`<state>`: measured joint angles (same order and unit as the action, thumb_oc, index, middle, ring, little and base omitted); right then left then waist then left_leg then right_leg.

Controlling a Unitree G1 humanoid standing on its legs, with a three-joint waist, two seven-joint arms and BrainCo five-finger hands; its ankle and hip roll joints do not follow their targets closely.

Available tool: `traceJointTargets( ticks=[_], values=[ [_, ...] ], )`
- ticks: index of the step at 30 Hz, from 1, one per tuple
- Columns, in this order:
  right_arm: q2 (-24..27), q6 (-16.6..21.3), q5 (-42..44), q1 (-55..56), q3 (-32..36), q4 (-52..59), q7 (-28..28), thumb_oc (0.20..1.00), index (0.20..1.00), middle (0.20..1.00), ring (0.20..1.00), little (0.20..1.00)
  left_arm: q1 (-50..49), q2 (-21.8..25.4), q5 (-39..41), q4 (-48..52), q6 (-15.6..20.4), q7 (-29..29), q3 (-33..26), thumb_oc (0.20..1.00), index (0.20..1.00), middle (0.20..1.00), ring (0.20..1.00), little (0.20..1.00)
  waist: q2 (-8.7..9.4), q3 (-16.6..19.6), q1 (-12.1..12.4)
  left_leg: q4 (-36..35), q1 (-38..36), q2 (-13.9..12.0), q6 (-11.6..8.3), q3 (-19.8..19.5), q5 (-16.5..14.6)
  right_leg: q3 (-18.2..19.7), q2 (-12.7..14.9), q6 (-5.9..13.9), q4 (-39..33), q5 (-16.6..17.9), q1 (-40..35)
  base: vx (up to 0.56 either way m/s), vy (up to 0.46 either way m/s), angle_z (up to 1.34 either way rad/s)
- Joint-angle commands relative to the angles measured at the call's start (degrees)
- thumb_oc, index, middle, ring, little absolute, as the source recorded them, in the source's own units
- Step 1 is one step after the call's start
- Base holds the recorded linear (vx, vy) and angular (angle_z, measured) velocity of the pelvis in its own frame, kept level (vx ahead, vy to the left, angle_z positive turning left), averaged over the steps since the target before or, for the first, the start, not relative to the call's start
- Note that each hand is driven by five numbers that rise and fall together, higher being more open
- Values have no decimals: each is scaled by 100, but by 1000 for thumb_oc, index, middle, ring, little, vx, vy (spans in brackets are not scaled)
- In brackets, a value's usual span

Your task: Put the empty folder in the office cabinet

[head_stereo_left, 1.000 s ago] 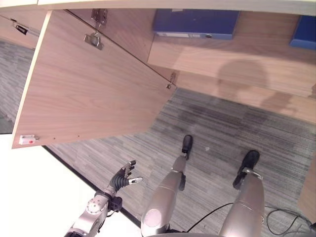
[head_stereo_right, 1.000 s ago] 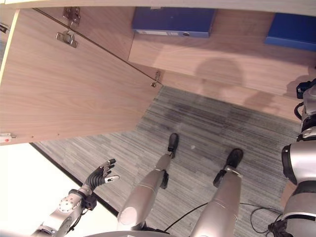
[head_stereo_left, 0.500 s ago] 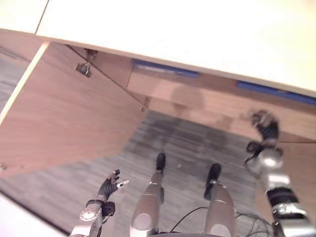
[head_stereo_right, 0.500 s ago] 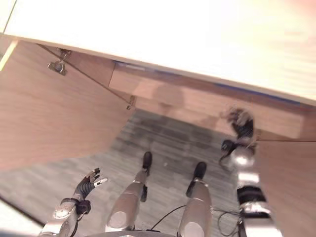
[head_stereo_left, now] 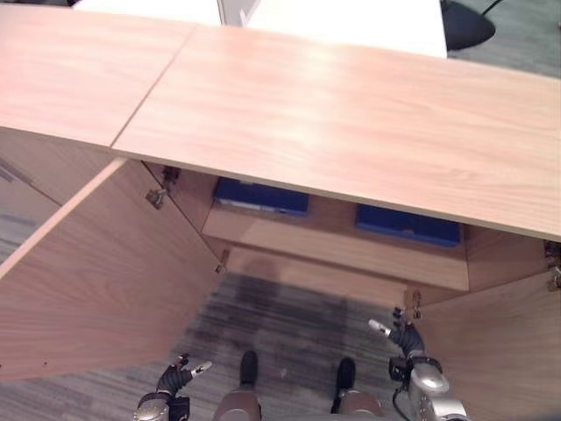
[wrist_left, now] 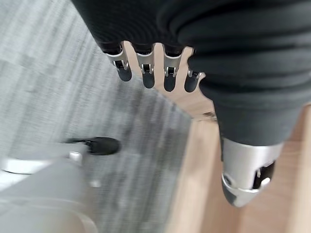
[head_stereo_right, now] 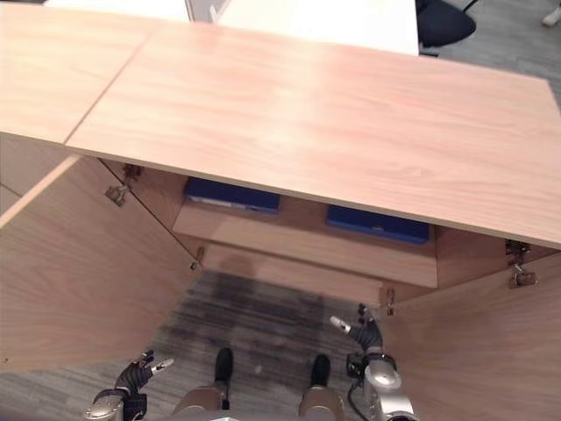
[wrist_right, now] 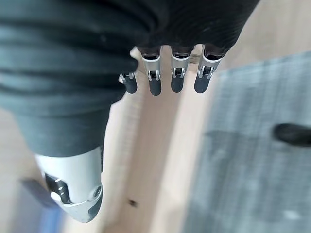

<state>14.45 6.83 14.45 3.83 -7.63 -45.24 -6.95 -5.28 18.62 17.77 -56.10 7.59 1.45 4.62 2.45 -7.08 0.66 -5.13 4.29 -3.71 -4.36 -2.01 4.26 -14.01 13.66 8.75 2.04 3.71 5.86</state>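
Two blue folders lie flat on the shelf of the open wooden office cabinet (head_stereo_left: 351, 114), one at the left (head_stereo_left: 261, 196) and one at the right (head_stereo_left: 408, 225). My left hand (head_stereo_left: 173, 380) hangs low over the grey carpet by the left door, fingers (wrist_left: 146, 73) straight and holding nothing. My right hand (head_stereo_left: 403, 338) is low beside the right door's hinge, with its fingers (wrist_right: 165, 77) straight and empty too. Both hands are in front of the shelf and apart from the folders.
The cabinet's left door (head_stereo_left: 96, 272) and right door (head_stereo_left: 500, 351) stand swung out towards me on either side. Striped grey carpet (head_stereo_left: 280, 316) lies between them. Behind the cabinet top stand a white desk (head_stereo_left: 351, 17) and a dark chair base (head_stereo_left: 469, 22).
The camera has tilted up, so more of the cabinet's top and right door has come into sight. My right hand has come up to beside the right door.
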Motion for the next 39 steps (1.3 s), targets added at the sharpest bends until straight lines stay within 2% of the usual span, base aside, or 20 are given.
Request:
traceJointTargets(
  ticks=[1,3,4,6,9,12,13,15,16,17,18,19,20,22,24,26,27,28,31,39],
  values=[
    [0,-62,-372,-267,-51,-197,60,1000,1000,1000,1000,1000,274,-8,454,-164,144,-236,-123,1000,1000,1000,1000,1000,-193,-364,71,170,-292,-165,-151,-558,-415,873,-116,625,1275,-131,-26,-59,-71,13],
    [-31,-117,-411,-241,-148,-420,85,1000,1000,1000,1000,1000,363,2,394,-223,152,-266,-81,1000,1000,1000,1000,1000,-149,-298,117,303,-260,-101,-179,-732,-445,1250,-312,554,1080,-418,-289,-66,-138,71],
    [-78,-171,-489,-323,-246,-721,94,1000,1000,1000,1000,1000,413,-17,330,-330,156,-316,-56,1000,1000,1000,1000,1000,-110,-218,213,339,-235,-125,-253,-825,-441,1188,-306,386,808,-733,-578,-57,-161,115],
    [-80,-167,-489,-328,-246,-728,94,1000,1000,1000,1000,1000,416,-17,330,-332,157,-317,-57,1000,1000,1000,1000,1000,-111,-231,204,336,-248,-125,-255,-834,-441,1176,-307,384,798,-734,-600,-47,-116,71],
    [-63,-266,-718,-591,-439,-1239,115,1000,1000,1000,1000,1000,447,-125,307,-763,145,-403,-118,1000,1000,1000,1000,1000,-103,-20,323,235,-237,-349,-476,-845,-287,906,-363,261,190,-870,-969,-102,-255,21],
    [89,-306,-978,-730,-598,-1523,126,1000,1000,1000,1000,1000,376,-245,315,-1063,124,-389,-161,1000,1000,1000,1000,1000,-232,-6,386,165,-195,-561,-713,-961,-5,738,-529,105,-194,-934,-1257,-183,-226,20],
    [176,-314,-966,-795,-566,-1621,87,1000,1000,1000,1000,1000,392,-281,335,-1135,127,-421,-205,1000,1000,1000,1000,1000,-293,-39,387,147,-85,-619,-846,-973,207,632,-587,55,-413,-920,-1356,-162,-107,24],
    [211,-311,-868,-832,-475,-1716,50,1000,1000,1000,1000,1000,421,-323,402,-1133,138,-454,-239,1000,1000,1000,1000,1000,-311,-89,380,166,22,-645,-905,-891,333,557,-581,50,-541,-872,-1392,-221,-64,32],
    [293,-324,-705,-925,-348,-1855,9,1000,1000,1000,1000,1000,458,-365,469,-1117,149,-502,-292,1000,1000,1000,1000,1000,-281,-168,320,382,192,-654,-786,-278,353,403,-515,32,-649,-754,-1363,-245,-31,42],
    [293,-321,-704,-930,-350,-1860,10,1000,1000,1000,1000,1000,460,-365,469,-1117,149,-502,-293,1000,1000,1000,1000,1000,-275,-171,326,400,194,-648,-783,-269,338,411,-508,36,-647,-758,-1363,-353,-51,48],
    [332,-323,-644,-939,-264,-1973,-15,1000,1000,1000,1000,1000,468,-378,474,-1090,136,-486,-342,1000,1000,1000,1000,1000,-223,-145,214,717,127,-744,-602,589,128,183,-446,-1,-639,-660,-1234,-178,-36,50],
    [331,-321,-643,-938,-266,-1976,-14,1000,1000,1000,1000,1000,463,-377,474,-1086,134,-486,-343,1000,1000,1000,1000,1000,-222,-155,228,748,117,-748,-603,604,94,198,-445,2,-634,-670,-1245,-259,-66,61],
    [336,-320,-632,-911,-231,-2024,-30,1000,1000,1000,1000,1000,430,-367,445,-1040,142,-472,-368,1000,1000,1000,1000,1000,-197,-160,178,954,-57,-775,-538,946,-140,82,-420,-29,-605,-645,-1210,-136,-49,125],
    [344,-303,-576,-875,-127,-2084,-41,1000,1000,1000,1000,1000,363,-366,388,-961,136,-463,-413,1000,1000,1000,1000,1000,-167,-120,109,1328,-304,-725,-482,1207,-423,-86,-420,-85,-548,-597,-1115,-179,-59,78],
    [336,-288,-412,-812,36,-2103,-70,1000,1000,1000,1000,1000,340,-386,329,-941,136,-506,-423,1000,1000,1000,1000,1000,-162,-80,36,1627,-544,-716,-455,1320,-605,-299,-404,-124,-491,-583,-1076,-144,-8,0],
    [334,-268,-369,-795,93,-2077,-95,1000,1000,1000,1000,1000,333,-394,277,-944,139,-541,-428,1000,1000,1000,1000,1000,-164,-14,-26,1585,-658,-701,-455,1386,-664,-448,-364,-125,-460,-557,-1016,-71,51,100],
    [276,-244,-352,-703,147,-2087,-163,1000,1000,1000,1000,1000,330,-419,175,-923,139,-606,-420,1000,1000,1000,1000,1000,-237,34,-88,1307,-905,-728,-477,1545,-717,-686,-359,-98,-431,-532,-1027,-30,92,113],
    [267,-242,-352,-697,162,-2077,-176,1000,1000,1000,1000,1000,323,-435,160,-904,138,-606,-412,1000,1000,1000,1000,1000,-254,68,-103,1143,-923,-712,-474,1586,-708,-754,-344,-96,-425,-520,-1010,-22,134,106],
    [148,-140,-575,-596,180,-1854,-424,1000,1000,1000,1000,1000,242,-467,-59,-765,134,-688,-296,1000,1000,1000,1000,1000,-222,95,-30,694,-946,-558,-429,1325,-660,-921,-205,-18,-409,-350,-1041,-20,186,112],
    [13,-172,-609,-631,183,-1907,-523,1000,1000,1000,1000,1000,327,-404,-319,-737,115,-706,-48,1000,1000,1000,1000,1000,-174,-26,166,392,-804,-188,-250,809,-641,-1115,126,94,-152,-277,-963,-59,146,49]
  ],
)
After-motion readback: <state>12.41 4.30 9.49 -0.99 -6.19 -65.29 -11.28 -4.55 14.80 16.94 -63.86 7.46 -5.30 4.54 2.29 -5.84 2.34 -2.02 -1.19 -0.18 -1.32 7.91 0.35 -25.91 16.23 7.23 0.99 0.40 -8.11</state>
